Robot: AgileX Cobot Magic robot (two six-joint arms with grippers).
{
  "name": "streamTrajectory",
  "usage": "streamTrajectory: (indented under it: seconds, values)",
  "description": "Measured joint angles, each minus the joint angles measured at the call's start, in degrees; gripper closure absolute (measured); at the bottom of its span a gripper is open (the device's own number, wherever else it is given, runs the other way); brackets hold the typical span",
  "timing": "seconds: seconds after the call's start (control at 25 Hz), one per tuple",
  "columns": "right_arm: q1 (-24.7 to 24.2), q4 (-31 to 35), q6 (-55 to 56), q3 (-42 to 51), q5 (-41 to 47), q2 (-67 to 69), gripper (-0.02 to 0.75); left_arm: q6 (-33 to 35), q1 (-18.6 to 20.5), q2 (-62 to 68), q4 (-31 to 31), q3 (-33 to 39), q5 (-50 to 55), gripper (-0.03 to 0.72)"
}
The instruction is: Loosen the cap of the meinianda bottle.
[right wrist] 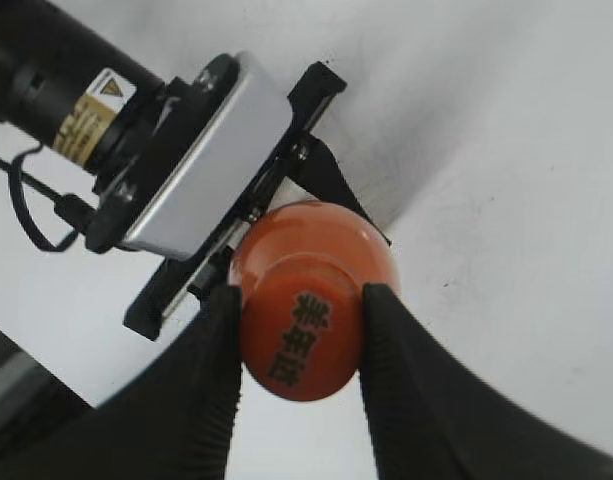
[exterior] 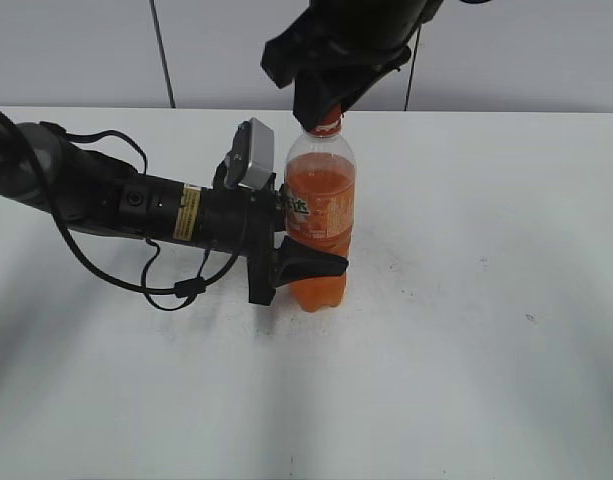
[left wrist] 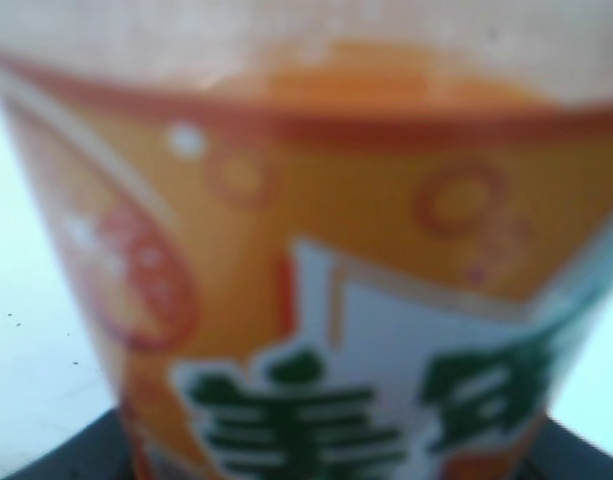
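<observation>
The meinianda bottle [exterior: 319,215] stands upright mid-table, the left gripper [exterior: 291,262] clamped around its lower body. The cap [exterior: 327,125] lies directly beneath the right gripper [right wrist: 298,320], whose fingers pinch its sides from above.

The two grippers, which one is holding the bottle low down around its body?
The left gripper, reaching in sideways, clamps the meinianda bottle at its lower body. The right gripper comes from above and closes at the cap instead.
</observation>
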Motion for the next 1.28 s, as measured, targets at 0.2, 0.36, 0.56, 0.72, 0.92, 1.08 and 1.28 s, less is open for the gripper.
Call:
streamTrajectory:
  seconds: [0.2,0.36,0.56,0.72,0.92,1.08,1.28]
  values:
    - [0.0,0.3,-18.9,-0.1,1.1,0.0,0.465,0.0,0.0,0.0,0.0,0.0,0.0,0.294]
    - [0.0,1.2,-34.5,-0.1,1.3,0.0,0.465,0.2,0.0,0.0,0.3,0.0,-0.1,0.294]
    - [0.0,1.4,-43.8,-0.1,1.4,0.0,0.465,0.3,0.0,0.0,0.4,0.0,-0.1,0.294]
    - [0.0,1.4,-45.4,-0.1,1.4,-0.1,0.465,0.4,0.0,0.0,0.4,0.0,-0.2,0.294]
    - [0.0,2.2,-45.9,-0.1,2.2,-2.9,0.467,0.3,0.0,0.0,0.4,0.0,-0.1,0.294]
    - [0.0,2.5,-45.9,-0.1,2.2,-5.2,0.467,0.3,0.0,0.0,0.4,0.0,-0.1,0.294]
    - [-0.1,0.9,-33.4,-0.1,2.2,-6.6,0.467,0.3,0.0,0.0,0.4,0.0,-0.1,0.294]
